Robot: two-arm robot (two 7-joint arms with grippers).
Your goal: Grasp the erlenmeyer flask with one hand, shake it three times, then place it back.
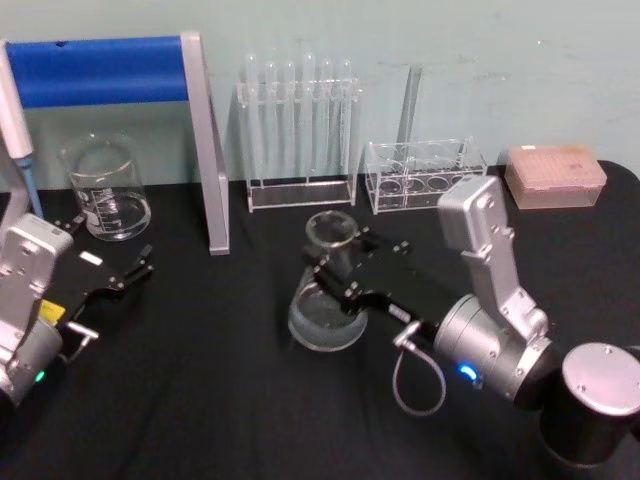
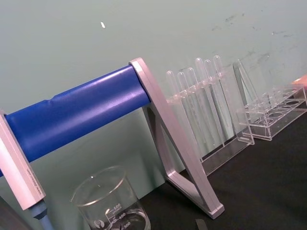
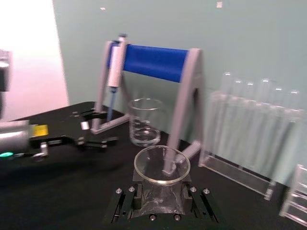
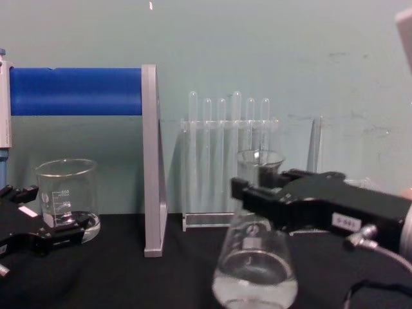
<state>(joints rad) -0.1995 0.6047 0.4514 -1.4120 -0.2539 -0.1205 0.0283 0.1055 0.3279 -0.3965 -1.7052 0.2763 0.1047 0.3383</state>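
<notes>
The right gripper (image 1: 335,270) is clamped on the neck of the flask (image 1: 322,318), which is upright at mid-table in front of the test-tube rack (image 1: 298,130). The left gripper (image 1: 105,250) rests with its jaws apart, holding nothing, beside the beaker (image 1: 108,190).

A pale green wall (image 4: 290,51) stands behind the desk (image 1: 220,400), whose top is matte black. Beyond the desk's left edge, a bright white patch (image 3: 26,52) glows.

Right end effector (image 1: 335,265) extended, clamped
</notes>
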